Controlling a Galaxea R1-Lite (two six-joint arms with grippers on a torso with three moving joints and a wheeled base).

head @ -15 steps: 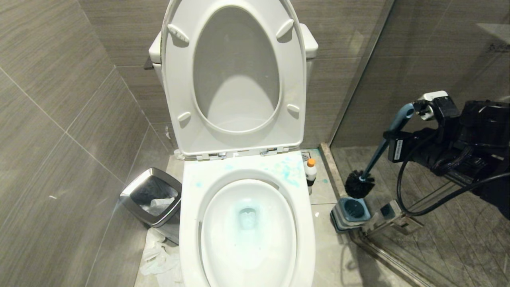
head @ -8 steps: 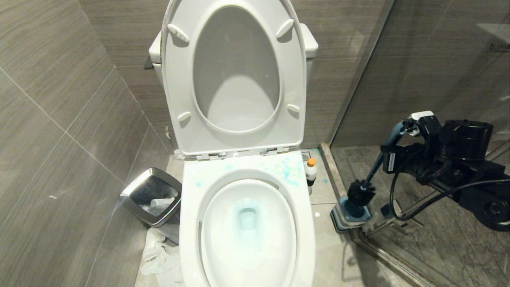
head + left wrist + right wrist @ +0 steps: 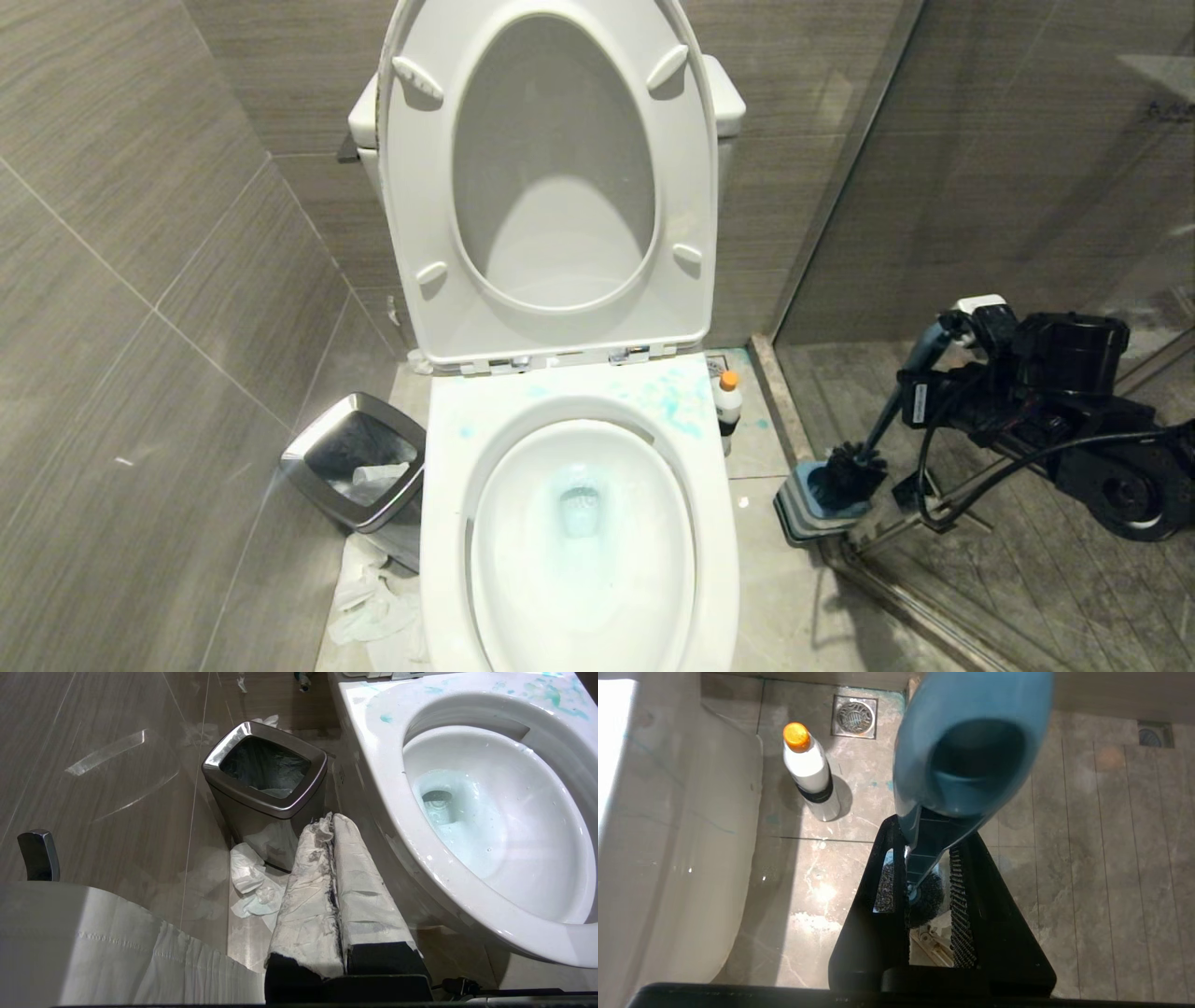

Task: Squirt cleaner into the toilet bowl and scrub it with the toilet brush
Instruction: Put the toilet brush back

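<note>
**Brush head is at the mouth of its holder, right arm gripping the handle**

The right gripper [image 3: 920, 397] is out to the right of the toilet, by the glass shower partition, with its jaws narrowed around the blue-grey handle of the toilet brush [image 3: 892, 411]. In the right wrist view the handle [image 3: 924, 844] runs between the two black fingers [image 3: 962, 905] and its rounded tip looms close to the lens. The handle leans, its tip up toward the arm, and the black bristle head is held at the mouth of the square blue-grey holder [image 3: 794, 509], which stands on the floor against the shower threshold.

The toilet bowl [image 3: 579, 532] fills the middle of the head view with seat and lid [image 3: 551, 187] raised against the tank. Teal-blue liquid tints the water at the bottom, and teal smears mark the rear rim on the right side.

The cleaner [image 3: 728, 401], a white bottle with an orange cap, stands upright on the floor just beside the bowl's right rear, near a floor drain [image 3: 854, 716].

The left gripper [image 3: 329, 858] hangs low on the toilet's left side, its paper-wrapped jaws pressed together and holding nothing. Beyond them stands a steel waste bin [image 3: 359, 462] against the tiled wall, with crumpled tissue [image 3: 373, 597] on the floor beside it
</note>
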